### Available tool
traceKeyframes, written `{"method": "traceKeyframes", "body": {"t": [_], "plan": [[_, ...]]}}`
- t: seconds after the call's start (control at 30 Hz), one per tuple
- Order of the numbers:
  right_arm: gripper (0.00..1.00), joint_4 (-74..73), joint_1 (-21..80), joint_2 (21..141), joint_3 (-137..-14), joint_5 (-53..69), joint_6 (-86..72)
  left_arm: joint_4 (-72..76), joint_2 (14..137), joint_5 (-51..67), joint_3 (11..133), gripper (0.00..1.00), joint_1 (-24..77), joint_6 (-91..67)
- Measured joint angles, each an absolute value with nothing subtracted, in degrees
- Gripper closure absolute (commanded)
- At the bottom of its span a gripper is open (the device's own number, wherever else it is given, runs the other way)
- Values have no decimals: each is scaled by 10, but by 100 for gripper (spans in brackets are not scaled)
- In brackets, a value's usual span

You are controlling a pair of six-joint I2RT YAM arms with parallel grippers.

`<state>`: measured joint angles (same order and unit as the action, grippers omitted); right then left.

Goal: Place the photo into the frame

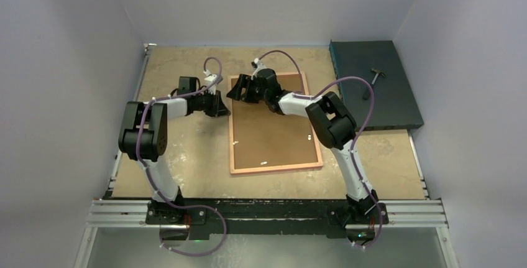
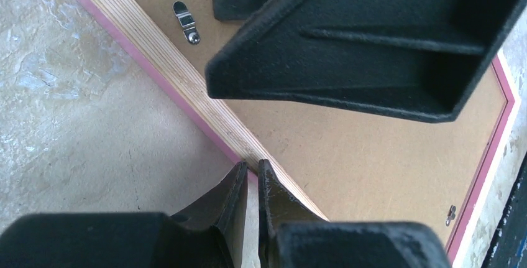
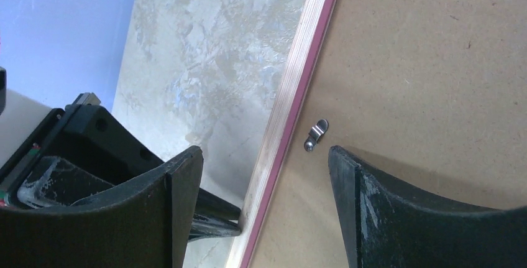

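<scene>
The frame [image 1: 276, 167] is lying face-down on the table [image 1: 205, 156], brown backing board [image 1: 273, 134] sitting in it, no photo showing. Left claw [image 2: 252, 171] is pinching narrow at the frame's left edge. Right claw [image 3: 264, 156] is hanging wide over a clip [image 3: 316, 135]. Those narrow tips are risking a skid, shoving the frame sideways.

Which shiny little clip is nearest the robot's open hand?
The clip beside the frame's left rail, seen between the fingers of the open right gripper. The right-side clip and the near-side clip lie far from it.
</scene>
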<state>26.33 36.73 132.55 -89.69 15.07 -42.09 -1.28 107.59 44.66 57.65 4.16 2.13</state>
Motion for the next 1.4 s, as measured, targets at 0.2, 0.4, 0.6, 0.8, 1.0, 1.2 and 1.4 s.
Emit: {"method": "traceKeyframes", "body": {"t": [0.2, 0.4, 0.6, 0.8, 1.0, 1.2, 1.4], "plan": [[23, 264, 367, 1331, -905, 152, -431, 10, 1071, 452, 561, 94, 42, 11], [24, 273, 366, 1331, -899, 160, -440, 14, 1071, 454, 560, 94, 42, 8], [24, 286, 364, 1331, -891, 161, -457, 14, 1071, 455, 560, 95, 42, 6], [25, 299, 365, 1331, -886, 162, -474, 14, 1071, 455, 560, 96, 42, 5], [25, 299, 365, 1333, -886, 163, -484, 14, 1071, 455, 560, 96, 42, 4], [25, 305, 370, 1337, -889, 163, -491, 12, 1071, 455, 560, 97, 42, 5], [25, 307, 373, 1343, -895, 163, -502, 11, 1071, 456, 560, 97, 42, 5]]}}
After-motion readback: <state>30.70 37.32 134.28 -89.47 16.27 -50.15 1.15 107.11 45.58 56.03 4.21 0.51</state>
